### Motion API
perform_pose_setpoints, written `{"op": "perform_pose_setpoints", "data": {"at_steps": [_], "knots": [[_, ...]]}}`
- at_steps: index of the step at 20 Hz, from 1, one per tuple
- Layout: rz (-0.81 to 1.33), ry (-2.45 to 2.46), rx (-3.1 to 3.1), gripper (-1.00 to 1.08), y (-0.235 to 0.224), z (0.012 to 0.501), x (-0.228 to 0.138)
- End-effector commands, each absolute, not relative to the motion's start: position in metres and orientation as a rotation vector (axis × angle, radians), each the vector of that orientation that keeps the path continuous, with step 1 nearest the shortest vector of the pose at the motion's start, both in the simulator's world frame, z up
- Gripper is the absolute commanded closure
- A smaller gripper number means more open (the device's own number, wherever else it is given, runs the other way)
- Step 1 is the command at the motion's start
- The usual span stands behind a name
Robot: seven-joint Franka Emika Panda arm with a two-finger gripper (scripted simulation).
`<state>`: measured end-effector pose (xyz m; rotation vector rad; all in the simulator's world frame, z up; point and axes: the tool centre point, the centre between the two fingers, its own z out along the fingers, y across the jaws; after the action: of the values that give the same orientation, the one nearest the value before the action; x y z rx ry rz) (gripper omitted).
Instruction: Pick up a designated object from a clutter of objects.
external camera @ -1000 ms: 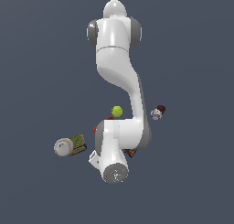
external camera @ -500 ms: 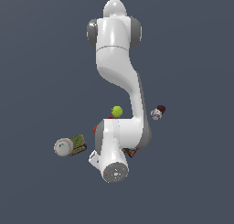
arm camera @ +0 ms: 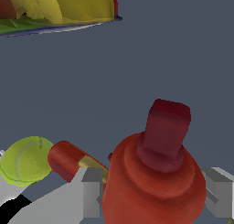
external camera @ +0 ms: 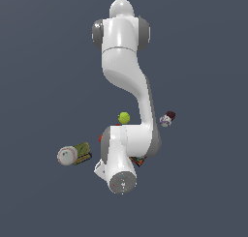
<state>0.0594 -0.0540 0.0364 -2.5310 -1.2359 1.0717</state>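
Bulky red power-drill toy (arm camera: 155, 186) with dark maroon blocky tip, between the grey fingers (arm camera: 91, 198) of the gripper (arm camera: 153, 198). Jaws spread about its body; actual contact cannot be told. Fuzzy yellow-green ball (arm camera: 25, 160) just outside one finger.

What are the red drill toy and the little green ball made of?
The red drill toy looks like smooth, slightly shiny hard plastic, with a darker maroon tip. The green ball looks matte and fuzzy, maybe felt like a tennis ball. It's a render, so that's a guess.

A plain, dark blue-grey ground (external camera: 43, 47) spans the whole exterior view. The same flat, evenly lit surface shows in the wrist view.
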Motion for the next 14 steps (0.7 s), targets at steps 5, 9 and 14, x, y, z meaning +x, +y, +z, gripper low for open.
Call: {"op": "perform_pose_setpoints", "data": {"at_steps": [5, 9, 14], "knots": [[0.925, -1.335, -2.566, 1.08, -0.048, 0.061, 0.088], [0.782, -1.427, -2.588, 1.08, -0.042, 0.086, 0.112], [0.559, -1.559, -2.607, 1.08, -0.034, 0.127, 0.142]]}}
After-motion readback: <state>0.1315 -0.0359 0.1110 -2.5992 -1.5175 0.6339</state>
